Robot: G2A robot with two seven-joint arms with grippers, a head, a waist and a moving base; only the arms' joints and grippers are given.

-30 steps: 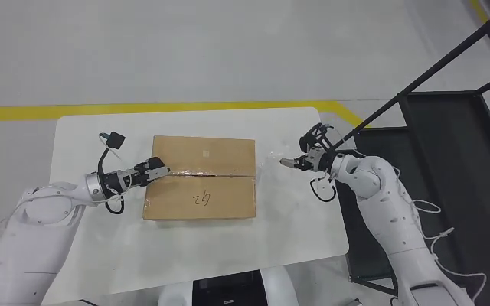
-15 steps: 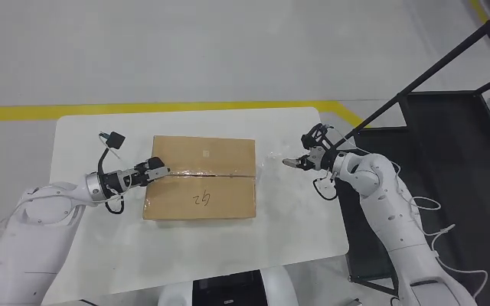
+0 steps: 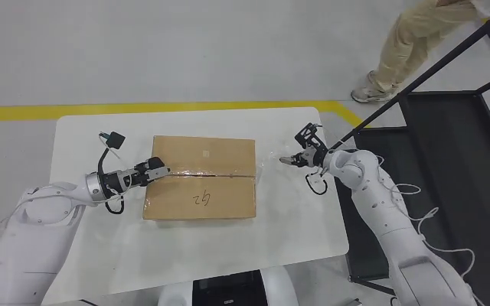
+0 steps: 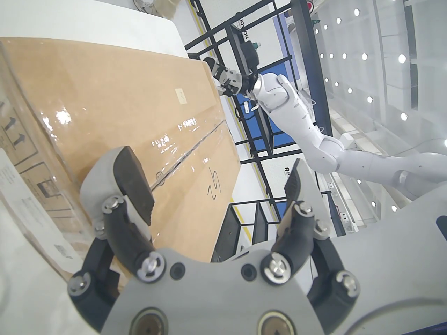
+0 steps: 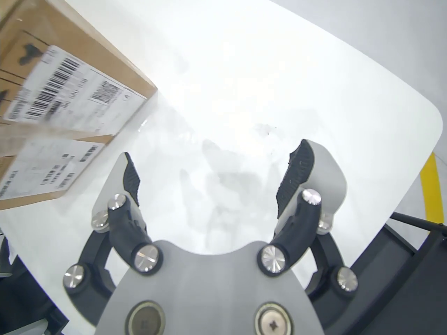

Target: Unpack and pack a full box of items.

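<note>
While the top view shows the taped box (image 3: 200,177) closed on the tabletop (image 3: 291,229), left pincer (image 3: 158,169) wide at its left edge, right pincer (image 3: 285,161) wide to its right, the right wrist view adds barcode labels (image 5: 66,88) on its side.

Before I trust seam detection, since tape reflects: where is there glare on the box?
Left wrist view: bright glints on the clear tape along the box seam; top view: box top evenly lit, tape barely shining; right wrist view: labels on the box side glare-free.
</note>
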